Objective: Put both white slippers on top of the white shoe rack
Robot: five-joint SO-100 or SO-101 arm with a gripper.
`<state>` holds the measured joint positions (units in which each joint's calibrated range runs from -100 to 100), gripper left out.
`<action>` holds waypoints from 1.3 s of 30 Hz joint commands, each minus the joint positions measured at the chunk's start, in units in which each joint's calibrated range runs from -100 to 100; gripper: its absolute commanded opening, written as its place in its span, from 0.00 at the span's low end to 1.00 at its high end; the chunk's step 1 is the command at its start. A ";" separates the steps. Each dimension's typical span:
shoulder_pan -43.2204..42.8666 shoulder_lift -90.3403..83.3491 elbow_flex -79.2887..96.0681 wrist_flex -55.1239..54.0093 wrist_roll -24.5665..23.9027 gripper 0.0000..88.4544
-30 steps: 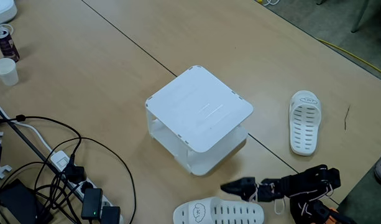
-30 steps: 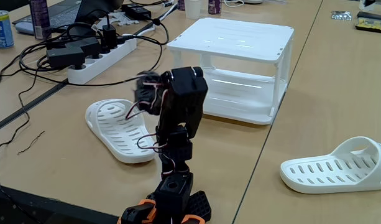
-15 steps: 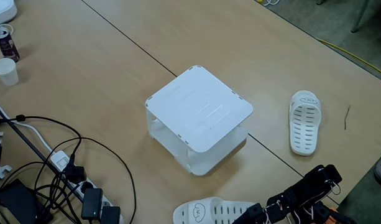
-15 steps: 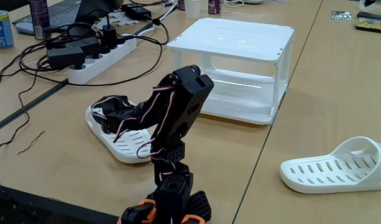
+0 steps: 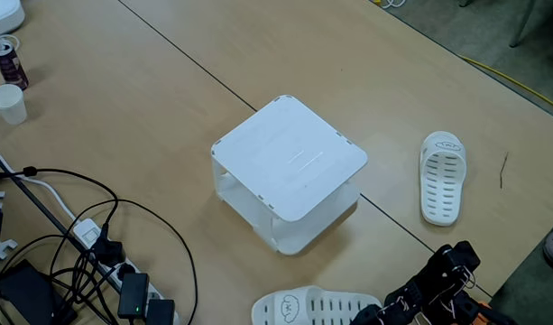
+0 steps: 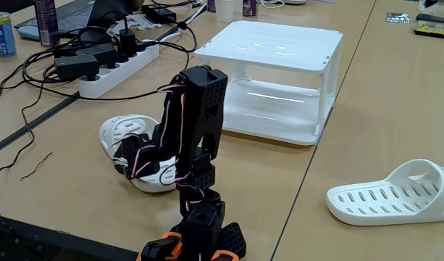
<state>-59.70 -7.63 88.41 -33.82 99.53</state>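
Note:
The white shoe rack [image 5: 290, 167] stands mid-table with a bare flat top [image 6: 272, 45]. One white slipper [image 5: 441, 176] lies on the table to its right, seen near the right edge [image 6: 395, 196] of the low fixed view. The other white slipper [image 5: 303, 307] lies in front of the rack, strap end visible [image 6: 124, 132]. My arm is bent down over this slipper. The gripper [image 6: 131, 161] sits low at its long side, also at the bottom edge [image 5: 366, 314] of the high fixed view. The arm's wires and body hide how the jaws stand.
A power strip [image 6: 113, 69] with tangled black cables [image 5: 96, 244] lies left of the rack. A paper cup [image 5: 9, 102] and a can [image 5: 7, 59] stand at the far left. The table edge [image 5: 520, 271] runs close behind the arm's base.
The arm has folded down from a raised pose. The gripper swung from the air in front of the rack down to the long side of the nearer slipper.

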 commanded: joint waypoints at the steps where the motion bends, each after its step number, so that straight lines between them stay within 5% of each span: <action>1: 0.49 1.44 -2.21 0.26 0.47 0.01; 25: 27.96 3.04 -9.16 0.00 0.47 0.01; 39: 25.24 2.29 -23.86 -0.43 0.47 0.01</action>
<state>-31.99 -4.58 70.08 -33.91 99.53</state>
